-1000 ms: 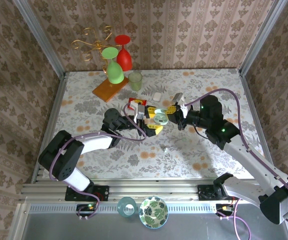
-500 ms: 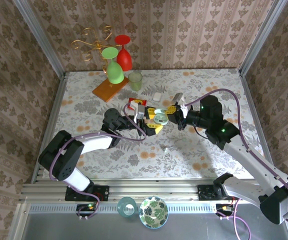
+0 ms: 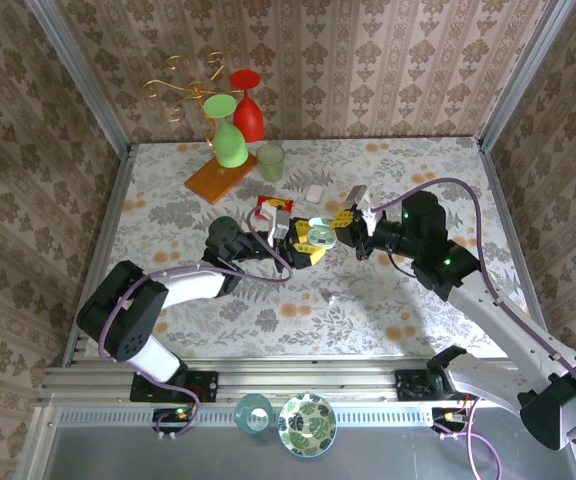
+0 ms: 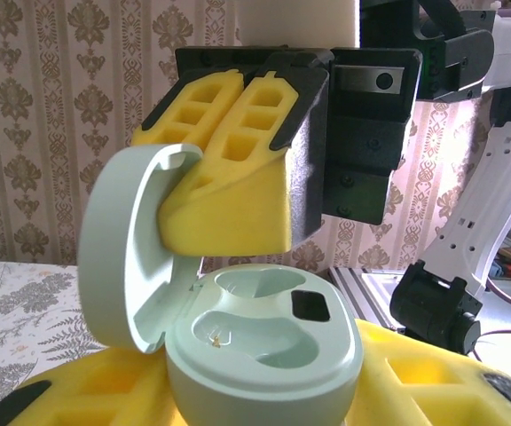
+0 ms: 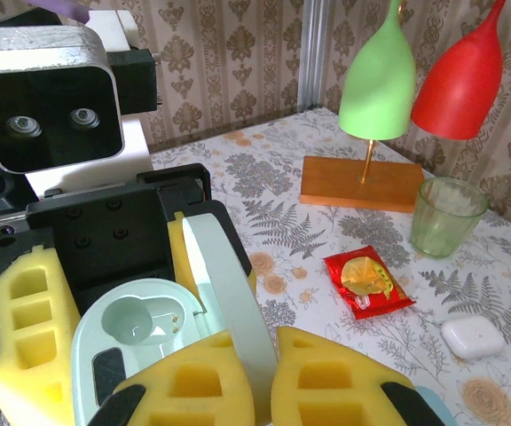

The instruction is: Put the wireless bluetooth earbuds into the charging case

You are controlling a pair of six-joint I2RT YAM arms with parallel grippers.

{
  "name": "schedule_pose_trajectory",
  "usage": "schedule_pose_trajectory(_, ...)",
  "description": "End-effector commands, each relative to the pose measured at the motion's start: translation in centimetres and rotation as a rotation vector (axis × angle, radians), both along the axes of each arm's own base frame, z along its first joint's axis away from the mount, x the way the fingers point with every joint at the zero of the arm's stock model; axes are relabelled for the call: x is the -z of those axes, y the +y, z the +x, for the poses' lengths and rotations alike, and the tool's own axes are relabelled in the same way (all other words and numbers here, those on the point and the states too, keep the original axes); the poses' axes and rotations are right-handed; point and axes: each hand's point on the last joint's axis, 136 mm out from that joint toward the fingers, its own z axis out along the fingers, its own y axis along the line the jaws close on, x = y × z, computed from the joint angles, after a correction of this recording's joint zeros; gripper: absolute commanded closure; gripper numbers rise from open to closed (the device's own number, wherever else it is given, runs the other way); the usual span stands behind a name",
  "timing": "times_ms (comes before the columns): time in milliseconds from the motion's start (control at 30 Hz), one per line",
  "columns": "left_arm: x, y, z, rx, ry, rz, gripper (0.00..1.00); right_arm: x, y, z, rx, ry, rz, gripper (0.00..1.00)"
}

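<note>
The charging case [image 3: 318, 236] hangs open above the table's middle, held between both arms. My left gripper [image 3: 305, 245] has its yellow foam fingers [image 4: 433, 382] pressed against both sides of the pale base [image 4: 264, 355]. The two white sockets in the base are bare. My right gripper [image 5: 269, 373] is shut on the raised lid [image 5: 229, 284], pinching its thin edge. From the left wrist view, the right gripper's fingers [image 4: 229, 186] clamp the lid [image 4: 127, 257] from above. The earbuds are out of view.
A red snack packet [image 3: 273, 207] lies just behind the case. Further back are a small white box [image 3: 313, 192], a green cup [image 3: 271, 161], and a wooden stand [image 3: 220, 178] with green and red glasses. A pale object [image 3: 356, 194] lies beside the right gripper.
The left gripper's yellow fingers have drawn together onto the case's base. The right gripper keeps its hold on the lid and has barely moved.
</note>
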Motion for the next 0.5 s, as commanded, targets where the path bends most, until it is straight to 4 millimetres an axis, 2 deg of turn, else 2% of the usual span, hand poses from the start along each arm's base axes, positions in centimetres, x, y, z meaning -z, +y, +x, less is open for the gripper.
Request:
schedule_pose_trajectory(0, -0.76, 0.26, -0.51, 0.017, -0.017, -0.017, 0.59, 0.01, 0.31, -0.28, -0.019, -0.004, 0.012, 1.00)
schedule_pose_trajectory(333, -0.76, 0.31, -0.44, 0.015, -0.018, -0.017, 0.70, -0.13, 0.26, -0.11, -0.010, -0.008, 0.013, 1.00)
schedule_pose_trajectory(467, -0.60, 0.42, -0.19, 0.004, -0.018, -0.016, 0.73, -0.44, 0.19, -0.09, -0.003, -0.008, 0.020, 0.96)
